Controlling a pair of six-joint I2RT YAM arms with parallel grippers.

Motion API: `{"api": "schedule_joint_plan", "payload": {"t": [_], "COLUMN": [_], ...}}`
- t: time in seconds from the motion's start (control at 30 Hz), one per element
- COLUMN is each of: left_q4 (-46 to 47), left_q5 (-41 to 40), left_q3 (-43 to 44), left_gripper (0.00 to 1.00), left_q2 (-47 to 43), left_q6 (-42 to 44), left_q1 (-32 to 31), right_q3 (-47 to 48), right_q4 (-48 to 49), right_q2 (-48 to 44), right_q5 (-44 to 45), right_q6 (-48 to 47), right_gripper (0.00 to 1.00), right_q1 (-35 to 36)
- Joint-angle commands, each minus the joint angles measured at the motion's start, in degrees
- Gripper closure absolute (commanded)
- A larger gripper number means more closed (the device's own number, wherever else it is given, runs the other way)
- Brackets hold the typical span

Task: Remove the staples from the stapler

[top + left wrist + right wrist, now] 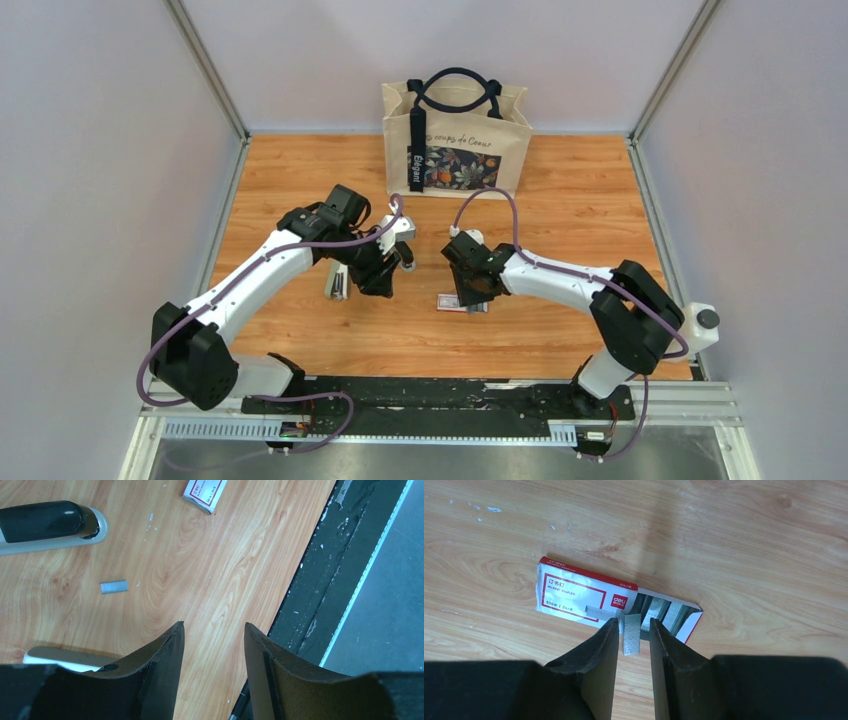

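The stapler [335,283] lies left of the table's [580,200] middle. Our left gripper [214,626] is beside it, released and empty, with a loose staple strip [114,586] on the wood nearby. Nearer the near edge, our right gripper [633,621] brackets a second strip [631,642] over the open staple box [574,595]; we cannot tell whether it pinches, so we judge it best to settle that strip squarely into the box's mouth before backing away.

Worktop [580,210]: orange-brown wood grain.
Tote bag [456,140]: we see it upright at the worktop's far edge, beige, dark handles, floral panel in front.
Rail [440,395]: black, along the near edge.
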Motion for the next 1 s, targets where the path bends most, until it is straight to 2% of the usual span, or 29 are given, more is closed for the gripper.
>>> {"api": "schedule_joint_plan", "payload": {"t": [0.0,0.43,0.97], "left_q4": [-0.57,-0.75,-0.75], "left_q5": [1.4,1.58,1.66], "left_q3": [2.3,2.39,2.3], "left_gripper": [0.45,0.46,0.47], "left_q2": [0.04,0.39,0.57], "left_q6": [1.68,2.03,2.04], "left_q1": [0.01,0.01,0.01], "right_q3": [-0.4,-0.05,-0.75], "right_q4": [2.55,2.99,3.08], "right_q2": [0.39,1.97,0.83], "right_q5": [1.58,-0.45,-0.01], "right_q6": [-0.97,-1.76,-1.23], "right_gripper": [0.68,0.69,0.84], "right_q1": [0.0,-0.35,-0.35]}}
